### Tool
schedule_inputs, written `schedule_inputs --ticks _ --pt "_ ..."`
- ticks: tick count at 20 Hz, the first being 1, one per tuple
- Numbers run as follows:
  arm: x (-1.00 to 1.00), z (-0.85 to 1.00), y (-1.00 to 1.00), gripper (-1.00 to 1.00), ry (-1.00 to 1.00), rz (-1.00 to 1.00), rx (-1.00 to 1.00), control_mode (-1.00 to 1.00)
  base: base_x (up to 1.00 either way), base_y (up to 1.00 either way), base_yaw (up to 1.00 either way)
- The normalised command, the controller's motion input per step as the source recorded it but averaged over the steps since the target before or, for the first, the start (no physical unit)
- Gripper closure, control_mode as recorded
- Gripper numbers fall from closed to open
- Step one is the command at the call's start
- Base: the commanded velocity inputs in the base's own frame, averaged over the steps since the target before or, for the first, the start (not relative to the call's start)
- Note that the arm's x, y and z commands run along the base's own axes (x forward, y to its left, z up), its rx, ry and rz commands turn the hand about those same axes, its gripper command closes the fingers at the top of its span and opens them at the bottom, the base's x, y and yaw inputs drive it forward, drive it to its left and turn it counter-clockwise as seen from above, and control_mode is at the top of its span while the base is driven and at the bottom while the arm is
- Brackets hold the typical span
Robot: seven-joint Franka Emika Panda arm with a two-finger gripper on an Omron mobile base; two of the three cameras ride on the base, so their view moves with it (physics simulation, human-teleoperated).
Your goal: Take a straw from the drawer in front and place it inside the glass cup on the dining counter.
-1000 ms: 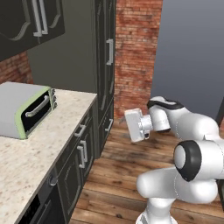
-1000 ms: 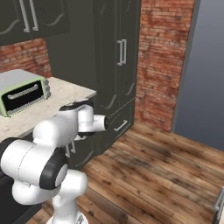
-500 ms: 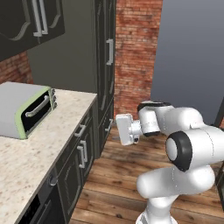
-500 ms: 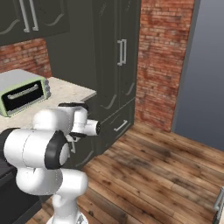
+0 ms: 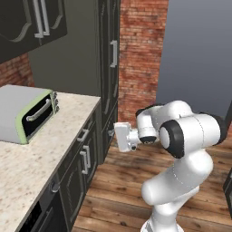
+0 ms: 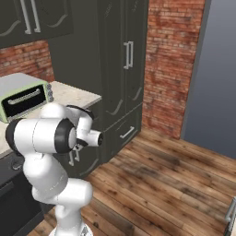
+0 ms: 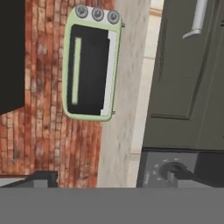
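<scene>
You have the arm folded in, its hand (image 5: 123,137) pointing left at the dark cabinets beside the counter (image 5: 27,158). You see the toaster oven (image 7: 90,63) turned sideways against the brick wall (image 7: 39,131). Two finger tips (image 7: 42,178) stand wide apart, holding nothing. The drawer (image 5: 83,134) sits closed under the counter edge.

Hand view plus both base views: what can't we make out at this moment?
- Pincer opening: left base view, the white hand hides the fingers.
- Toaster oven: left base view, cut by the left edge.
- Drawer handle: hand view, cut by the top edge.
- Under-counter cabinet fronts: right base view, hidden behind the arm.
</scene>
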Motion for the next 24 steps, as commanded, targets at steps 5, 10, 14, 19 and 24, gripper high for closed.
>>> schedule_inputs --ticks 5,10,14,19,24 --pt "0.27 -0.25 0.17 -1.00 -0.07 0.00 0.00 -1.00 0.00 0.00 0.00" --pt "0.31 -0.20 0.23 -1.00 -0.07 0.00 0.00 -1.00 0.00 0.00 0.00" --pt "0.33 -0.19 0.19 -1.00 -0.05 -0.01 0.00 -1.00 0.00 0.00 0.00" --pt "0.23 -0.19 0.07 -1.00 -0.01 -0.02 0.01 -1.00 0.00 0.00 0.00" --pt "0.28 -0.20 0.06 -1.00 0.00 -0.04 0.02 -1.00 0.00 0.00 0.00"
